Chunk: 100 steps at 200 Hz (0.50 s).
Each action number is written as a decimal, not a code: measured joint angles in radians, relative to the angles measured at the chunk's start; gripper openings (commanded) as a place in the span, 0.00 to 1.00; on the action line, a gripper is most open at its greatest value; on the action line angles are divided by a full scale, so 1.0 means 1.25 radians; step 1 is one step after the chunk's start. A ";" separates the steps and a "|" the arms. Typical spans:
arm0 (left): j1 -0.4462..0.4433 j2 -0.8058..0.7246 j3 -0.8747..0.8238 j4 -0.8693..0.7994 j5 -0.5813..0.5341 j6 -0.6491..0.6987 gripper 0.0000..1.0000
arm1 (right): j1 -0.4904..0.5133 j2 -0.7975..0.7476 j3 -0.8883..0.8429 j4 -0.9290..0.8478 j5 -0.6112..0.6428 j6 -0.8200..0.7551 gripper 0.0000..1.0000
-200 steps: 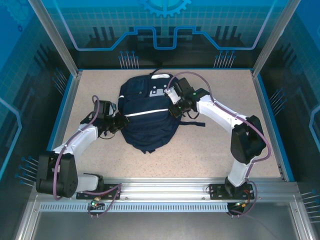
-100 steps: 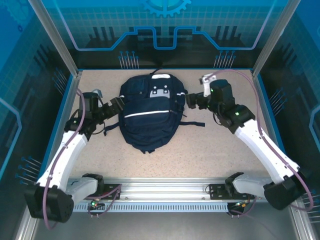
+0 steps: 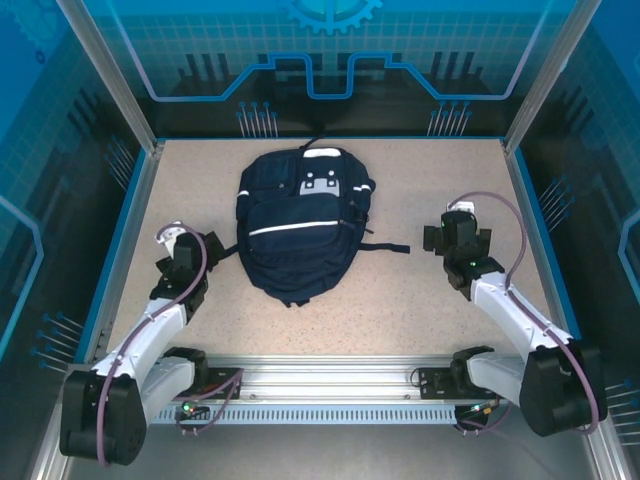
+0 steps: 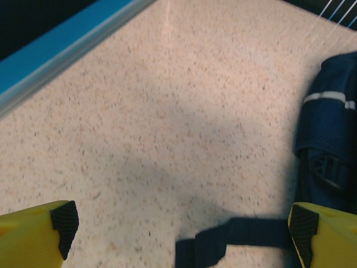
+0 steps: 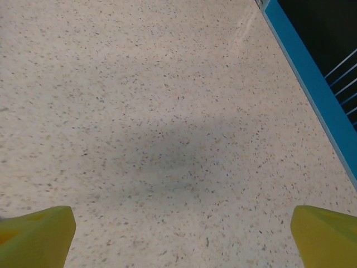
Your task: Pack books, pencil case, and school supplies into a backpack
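Arms drawn back from navy backpack (image 3: 300, 225), white-striped, flat; left pincer (image 4: 184, 223), right pincer (image 5: 183, 220) spread, empty.

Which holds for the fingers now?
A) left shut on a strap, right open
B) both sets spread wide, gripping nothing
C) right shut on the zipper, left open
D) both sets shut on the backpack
B: the left fingers and right fingers stand wide apart above the table, clear of the backpack.
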<state>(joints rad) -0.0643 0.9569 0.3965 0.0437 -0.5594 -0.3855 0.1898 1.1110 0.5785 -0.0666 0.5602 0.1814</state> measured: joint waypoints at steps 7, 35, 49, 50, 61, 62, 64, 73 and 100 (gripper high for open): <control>0.001 0.008 -0.015 0.048 -0.002 0.020 0.99 | -0.001 0.009 -0.023 0.036 0.000 -0.009 1.00; 0.002 0.062 -0.066 0.222 0.013 0.092 0.99 | -0.003 0.064 -0.078 0.177 -0.018 -0.045 1.00; 0.002 0.110 -0.088 0.314 0.038 0.130 0.99 | -0.008 0.088 -0.105 0.258 -0.043 -0.060 1.00; 0.002 0.113 -0.089 0.319 0.040 0.132 0.99 | -0.008 0.089 -0.107 0.261 -0.045 -0.061 1.00; 0.002 0.153 -0.099 0.381 0.058 0.162 0.99 | -0.012 0.112 -0.119 0.312 -0.065 -0.073 1.00; 0.002 0.159 -0.100 0.389 0.062 0.166 0.99 | -0.012 0.114 -0.120 0.314 -0.066 -0.073 1.00; 0.002 0.166 -0.101 0.396 0.065 0.168 0.99 | -0.013 0.119 -0.121 0.322 -0.070 -0.076 1.00; 0.002 0.198 -0.103 0.438 0.086 0.189 0.99 | -0.013 0.133 -0.125 0.353 -0.087 -0.086 1.00; 0.002 0.258 -0.105 0.558 0.160 0.233 0.99 | -0.016 0.147 -0.144 0.454 -0.136 -0.114 1.00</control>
<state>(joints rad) -0.0616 1.2797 0.2653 0.7418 -0.3595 -0.0937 0.1692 1.2953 0.3985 0.5014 0.3908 0.0391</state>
